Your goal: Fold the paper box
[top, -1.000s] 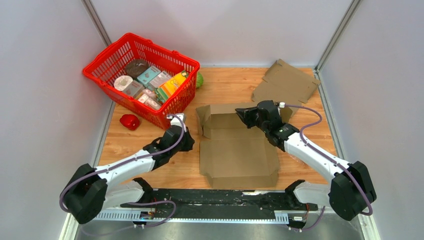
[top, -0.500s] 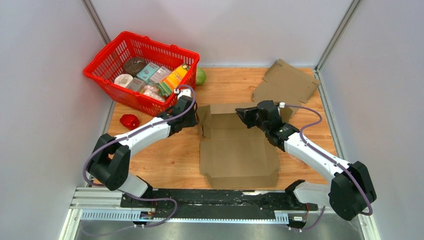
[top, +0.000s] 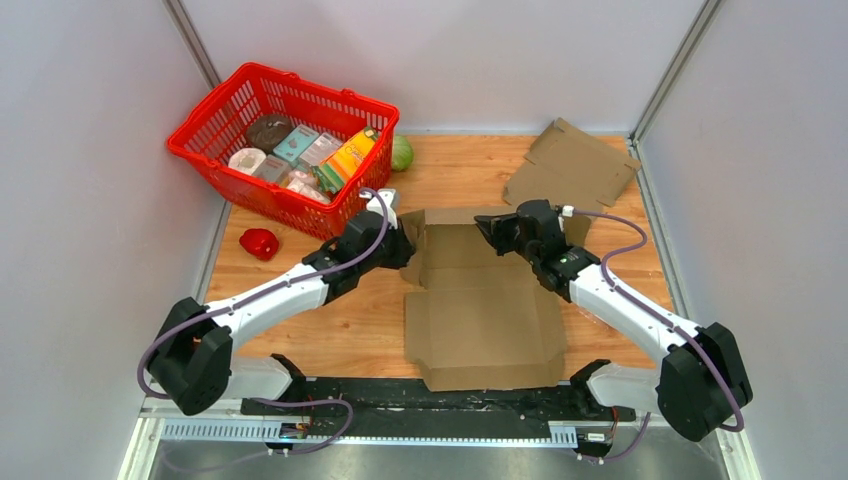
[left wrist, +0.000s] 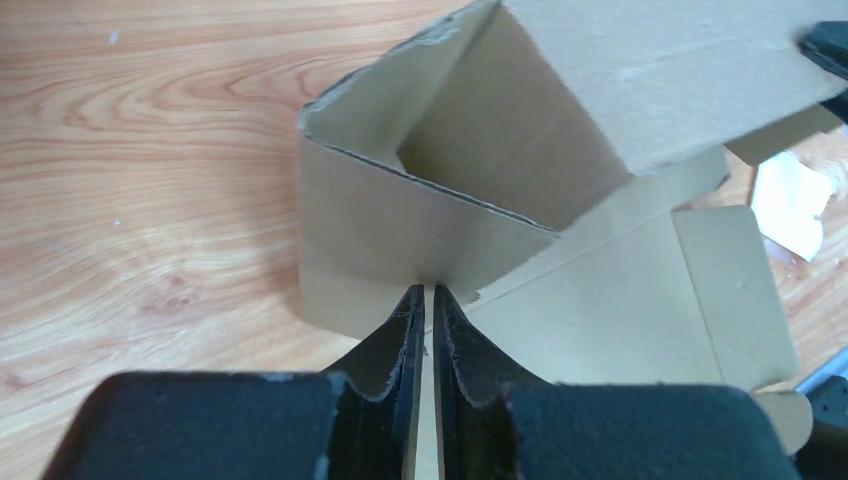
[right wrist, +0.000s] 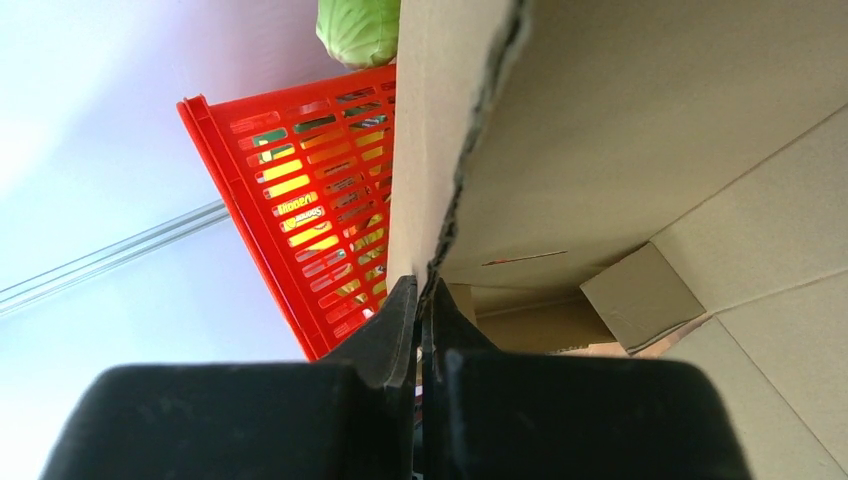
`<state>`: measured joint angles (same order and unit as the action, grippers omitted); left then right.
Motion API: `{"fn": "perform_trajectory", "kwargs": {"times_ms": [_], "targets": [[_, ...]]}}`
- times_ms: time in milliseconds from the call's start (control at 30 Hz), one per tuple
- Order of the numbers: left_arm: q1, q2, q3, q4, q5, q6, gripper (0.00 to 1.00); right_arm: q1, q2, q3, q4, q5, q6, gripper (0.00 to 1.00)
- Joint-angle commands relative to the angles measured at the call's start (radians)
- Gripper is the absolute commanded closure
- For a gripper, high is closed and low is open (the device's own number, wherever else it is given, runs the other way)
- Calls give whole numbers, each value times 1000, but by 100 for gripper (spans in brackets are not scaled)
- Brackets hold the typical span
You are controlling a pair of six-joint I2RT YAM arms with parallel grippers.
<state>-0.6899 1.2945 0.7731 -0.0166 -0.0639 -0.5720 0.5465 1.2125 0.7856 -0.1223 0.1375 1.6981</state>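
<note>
wooden table (top: 340,330), red basket (top: 270,203) near paper box (top: 480,310)

Lit brightly and evenly from above in the top view, with soft, faint shadows under the basket (top: 262,196) and arms (top: 270,298). Washes the wall (right wrist: 120,130) to near white in the right wrist view and leaves left fingers (left wrist: 397,350) and right fingers (right wrist: 396,335) dark and soft. Renders the box (left wrist: 580,90) sharp in the left wrist view, shaded inside its fold.
</note>
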Motion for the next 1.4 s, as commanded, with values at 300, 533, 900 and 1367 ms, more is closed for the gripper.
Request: {"fn": "perform_trajectory", "kwargs": {"times_ms": [300,533,900,1367], "targets": [[-11,-61,-111,158,59,34,78,9,-7,-40,-36,2,0,99],[-5,-141,-118,-28,-241,113,83,7,-31,-42,-57,14,-14,99],[-5,-12,-35,98,-399,178,81,7,-36,-32,-56,11,-9,99],[-7,45,-170,535,99,281,81,9,-37,-43,-31,-12,-14,100]]}}
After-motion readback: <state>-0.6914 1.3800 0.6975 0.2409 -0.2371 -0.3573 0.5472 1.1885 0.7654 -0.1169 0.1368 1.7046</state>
